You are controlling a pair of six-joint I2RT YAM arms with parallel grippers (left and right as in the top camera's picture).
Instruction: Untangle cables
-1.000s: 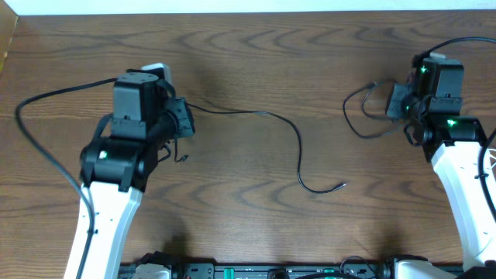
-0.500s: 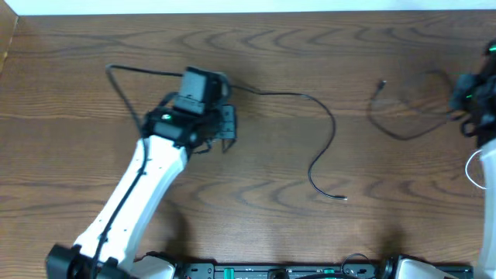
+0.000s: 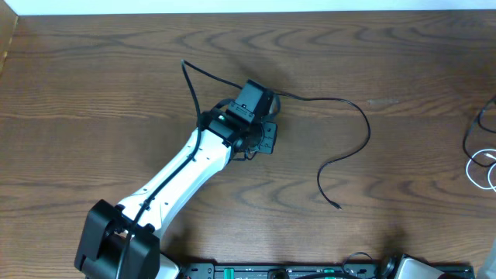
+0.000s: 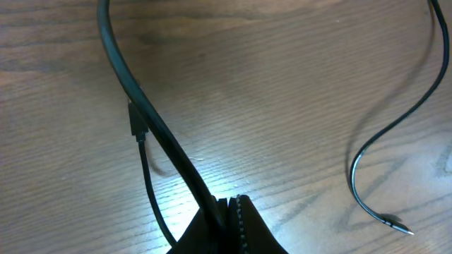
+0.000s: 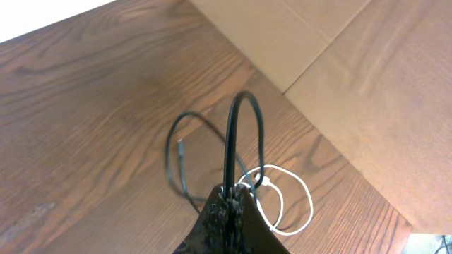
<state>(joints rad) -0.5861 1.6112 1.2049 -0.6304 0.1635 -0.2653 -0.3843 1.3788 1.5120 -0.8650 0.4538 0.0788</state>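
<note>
A long thin black cable (image 3: 364, 128) runs from the table's middle back and curls to a plug end (image 3: 339, 207). My left gripper (image 3: 266, 138) is shut on this cable (image 4: 141, 106) well above the table; its curled free end (image 4: 367, 204) lies to the right. My right gripper (image 5: 231, 196) is out of the overhead view. It is shut on a second black cable (image 5: 240, 106) that arches up from the jaws. A white cable (image 5: 293, 204) lies looped under it, and both show at the overhead's right edge (image 3: 482, 167).
The table's edge (image 5: 332, 152) runs diagonally just past the white cable, with a tan surface (image 5: 296, 35) beyond. The left arm (image 3: 178, 182) stretches from the front left to the table's middle. The table's far edge (image 3: 248, 12) runs along the top.
My left arm has swung right to the table's middle, dragging the long black cable with it. My right arm has moved right out of the overhead view, taking its black cable along.
</note>
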